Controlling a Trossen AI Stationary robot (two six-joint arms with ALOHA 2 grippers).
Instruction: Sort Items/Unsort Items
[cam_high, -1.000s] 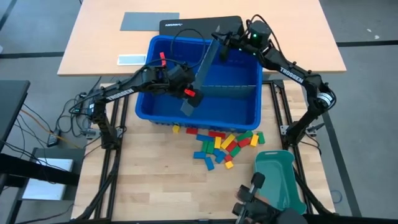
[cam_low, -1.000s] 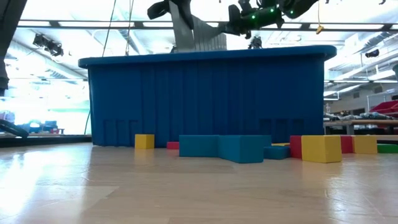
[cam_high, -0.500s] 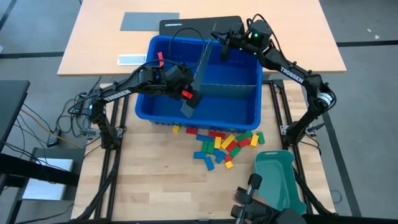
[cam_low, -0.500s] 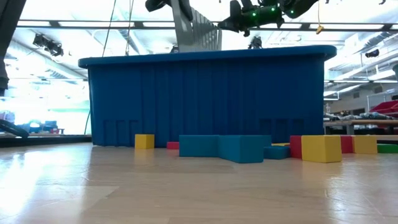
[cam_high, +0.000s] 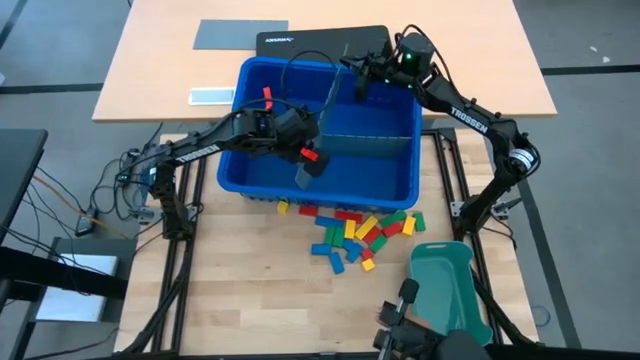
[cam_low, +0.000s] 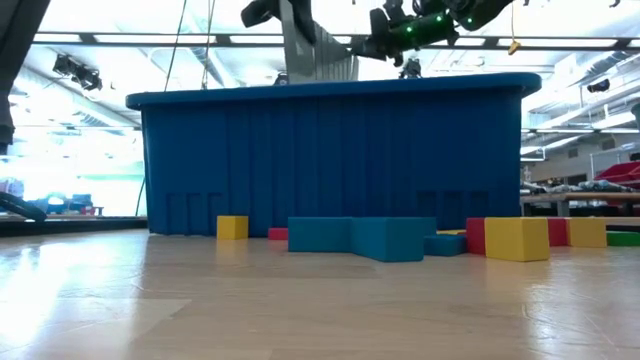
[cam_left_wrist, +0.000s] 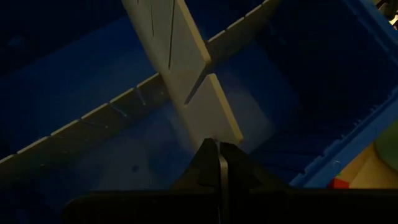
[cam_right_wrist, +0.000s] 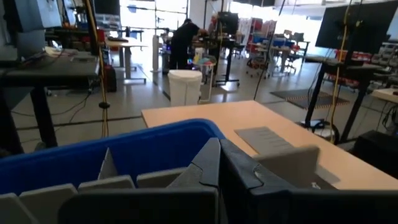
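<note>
Two arms over a blue bin (cam_high: 400, 180). Left gripper (cam_high: 305, 165) and right gripper (cam_high: 362, 75), jaws pressed together, pinching opposite ends of a tilted grey divider (cam_high: 325, 110), probably to seat it. Blocks (cam_high: 355, 232) loose on the table beside the bin, unsorted.

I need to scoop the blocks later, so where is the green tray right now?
In the high view the green tray lies on the table's near right corner, just below and right of the block pile, outside the blue bin.
</note>
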